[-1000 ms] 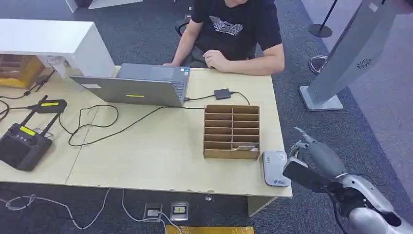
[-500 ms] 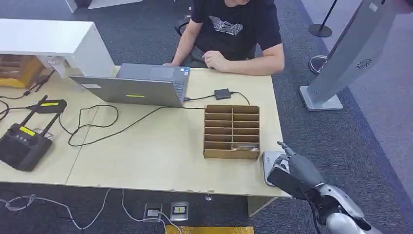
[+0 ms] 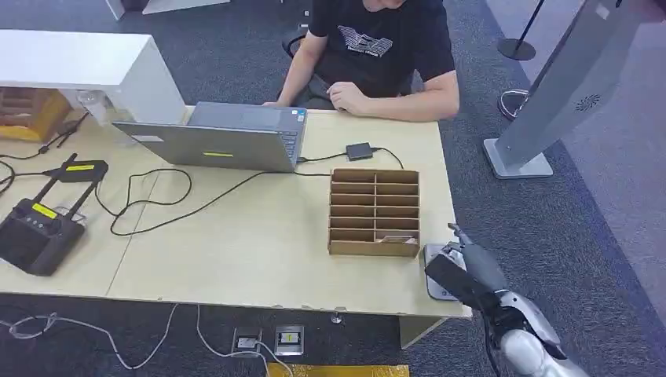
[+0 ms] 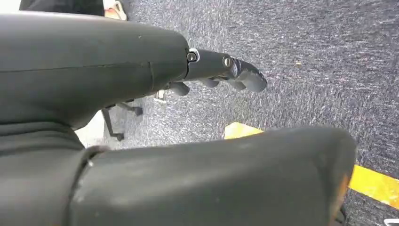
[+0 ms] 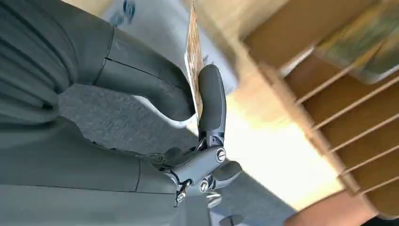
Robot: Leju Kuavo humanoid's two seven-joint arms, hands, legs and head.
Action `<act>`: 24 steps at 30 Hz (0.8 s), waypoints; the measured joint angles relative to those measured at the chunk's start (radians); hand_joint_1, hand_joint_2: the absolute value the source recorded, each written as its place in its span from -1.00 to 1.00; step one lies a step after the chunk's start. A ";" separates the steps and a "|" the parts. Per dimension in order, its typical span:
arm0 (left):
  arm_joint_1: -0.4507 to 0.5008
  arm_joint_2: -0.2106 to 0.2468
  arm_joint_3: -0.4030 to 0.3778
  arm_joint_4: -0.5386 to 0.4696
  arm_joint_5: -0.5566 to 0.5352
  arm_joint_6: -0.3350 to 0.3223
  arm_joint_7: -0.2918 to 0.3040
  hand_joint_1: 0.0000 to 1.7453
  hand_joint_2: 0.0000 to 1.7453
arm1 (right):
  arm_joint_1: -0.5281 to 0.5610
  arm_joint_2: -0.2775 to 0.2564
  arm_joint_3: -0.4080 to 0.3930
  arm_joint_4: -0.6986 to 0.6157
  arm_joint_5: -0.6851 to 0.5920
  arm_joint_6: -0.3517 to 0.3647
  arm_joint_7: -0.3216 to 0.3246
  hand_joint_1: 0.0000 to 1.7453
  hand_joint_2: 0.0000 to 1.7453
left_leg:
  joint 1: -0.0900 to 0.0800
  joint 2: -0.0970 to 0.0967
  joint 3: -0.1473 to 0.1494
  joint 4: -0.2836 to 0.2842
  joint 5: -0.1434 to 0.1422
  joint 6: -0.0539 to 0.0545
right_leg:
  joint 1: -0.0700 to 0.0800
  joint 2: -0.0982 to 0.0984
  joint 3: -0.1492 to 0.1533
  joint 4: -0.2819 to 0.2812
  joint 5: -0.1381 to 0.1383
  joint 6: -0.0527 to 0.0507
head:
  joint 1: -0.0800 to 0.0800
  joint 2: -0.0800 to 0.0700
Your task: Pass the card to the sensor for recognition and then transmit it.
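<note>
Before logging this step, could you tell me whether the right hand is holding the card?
Yes, the right hand pinches the card between its thumb and a finger.

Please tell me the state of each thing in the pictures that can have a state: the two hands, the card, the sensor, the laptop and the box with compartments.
Right hand: pinches the card, over the sensor.
Card: held edge-on between thumb and a finger.
Sensor: lying flat on the table corner, partly hidden by the hand.
Left hand: holds nothing, over the carpet.
Laptop: lid open, cable plugged in.
Compartment box: open on top, something lying in a near compartment.
</note>
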 joint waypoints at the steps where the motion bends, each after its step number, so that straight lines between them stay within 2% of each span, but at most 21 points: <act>1: 0.000 0.000 0.000 0.000 0.000 0.000 0.000 -1.00 -1.00 | 0.000 0.002 -0.015 0.009 0.008 0.006 -0.004 1.00 1.00 | 0.000 0.000 0.000 0.000 0.000 0.000 | 0.000 0.000 0.000 0.000 0.000 0.000 | 0.000 0.000; 10: 0.000 0.001 0.000 0.000 0.001 0.002 0.000 -1.00 -1.00 | -0.010 0.019 -0.098 0.099 0.037 0.017 -0.037 1.00 1.00 | 0.000 0.000 0.000 0.000 0.000 0.000 | 0.000 0.000 0.000 0.000 0.000 0.000 | 0.000 0.000; 14: 0.001 0.003 0.000 0.000 0.005 0.004 0.003 -1.00 -1.00 | -0.014 0.012 -0.134 0.121 0.037 0.020 -0.040 1.00 1.00 | 0.000 0.000 0.000 0.000 0.000 0.000 | 0.000 0.000 0.000 0.000 0.000 0.000 | 0.000 0.000; 18: 0.002 0.005 0.000 0.000 0.012 0.010 0.016 -1.00 -1.00 | -0.016 -0.002 -0.180 0.126 0.048 0.058 -0.042 1.00 1.00 | 0.000 0.001 0.000 0.000 0.000 0.000 | 0.000 0.001 0.000 0.000 0.000 0.000 | 0.000 0.000; 24: 0.002 0.003 0.000 0.000 0.019 0.013 0.021 -1.00 -1.00 | -0.011 0.001 -0.195 0.126 0.063 0.086 -0.036 1.00 1.00 | 0.000 0.001 0.001 0.000 0.000 0.000 | 0.000 0.001 0.000 0.000 0.000 0.000 | 0.000 0.000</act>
